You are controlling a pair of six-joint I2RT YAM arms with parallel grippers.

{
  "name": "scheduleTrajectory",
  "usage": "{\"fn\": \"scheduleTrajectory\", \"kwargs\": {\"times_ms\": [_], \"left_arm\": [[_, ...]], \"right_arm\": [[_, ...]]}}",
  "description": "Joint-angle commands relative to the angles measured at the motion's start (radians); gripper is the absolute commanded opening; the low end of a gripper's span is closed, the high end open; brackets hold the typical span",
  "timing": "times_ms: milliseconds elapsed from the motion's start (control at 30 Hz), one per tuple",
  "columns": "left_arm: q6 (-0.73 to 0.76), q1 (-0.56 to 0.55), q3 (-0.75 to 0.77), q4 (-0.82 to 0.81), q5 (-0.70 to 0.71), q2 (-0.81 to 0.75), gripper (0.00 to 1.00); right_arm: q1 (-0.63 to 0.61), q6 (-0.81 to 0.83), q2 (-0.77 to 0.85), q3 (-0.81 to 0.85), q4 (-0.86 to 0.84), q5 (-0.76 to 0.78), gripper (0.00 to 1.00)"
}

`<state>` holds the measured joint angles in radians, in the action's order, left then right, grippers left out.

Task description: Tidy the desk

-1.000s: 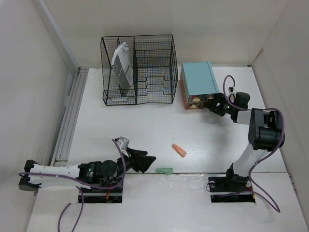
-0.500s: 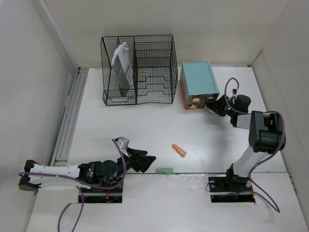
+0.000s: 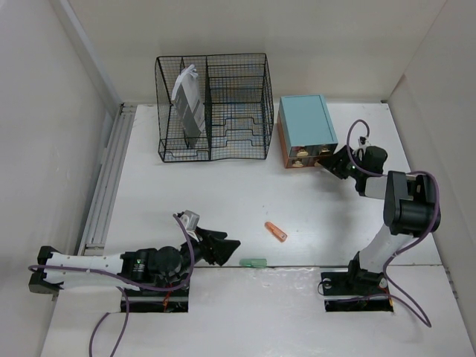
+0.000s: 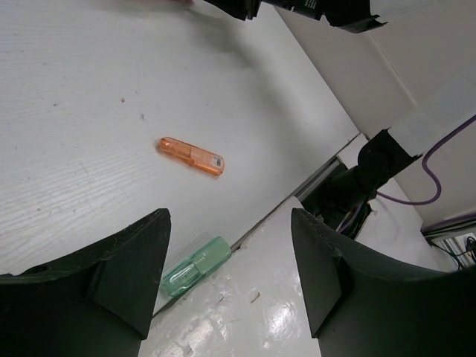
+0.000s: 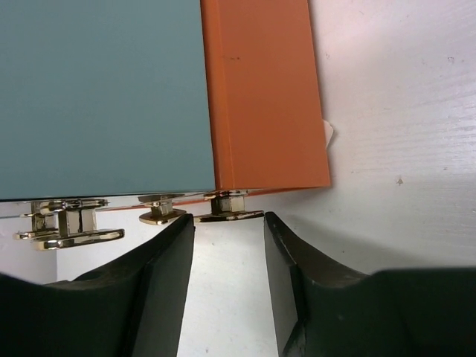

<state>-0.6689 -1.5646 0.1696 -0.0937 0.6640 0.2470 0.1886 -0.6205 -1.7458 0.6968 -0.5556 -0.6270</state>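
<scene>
Right gripper [image 3: 332,161] has edged along the box [image 3: 306,123] to its handle [image 5: 227,216], jaws half closed around it; whether it grips, I cannot tell. Left gripper [image 4: 229,216] hangs wide open, empty. On the white counter [image 3: 223,193] between the walls, the orange stick [image 3: 276,231] and green stick [image 3: 253,262] wait loose.

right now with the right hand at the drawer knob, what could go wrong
The right hand barely reaches the brass knob of the drawer box: a pull might slip off or drag the whole box. The green stick lies at the near seam of the desk, by the open left hand; a nudge could wedge it there.
</scene>
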Motion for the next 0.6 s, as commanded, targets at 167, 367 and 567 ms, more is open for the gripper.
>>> {"fn": "scheduleTrajectory", "kwargs": {"times_ms": [167, 367, 567], "left_arm": [[0.019, -0.005, 0.016, -0.038, 0.014, 0.003, 0.62], [0.028, -0.005, 0.016, -0.047, 0.014, 0.003, 0.62], [0.028, -0.005, 0.016, -0.047, 0.014, 0.003, 0.62]], "right_arm": [[-0.005, -0.011, -0.037, 0.018, -0.069, -0.027, 0.49], [-0.023, -0.022, -0.055, 0.027, -0.081, -0.027, 0.49], [-0.032, -0.059, -0.087, 0.027, -0.142, -0.039, 0.52]]}}
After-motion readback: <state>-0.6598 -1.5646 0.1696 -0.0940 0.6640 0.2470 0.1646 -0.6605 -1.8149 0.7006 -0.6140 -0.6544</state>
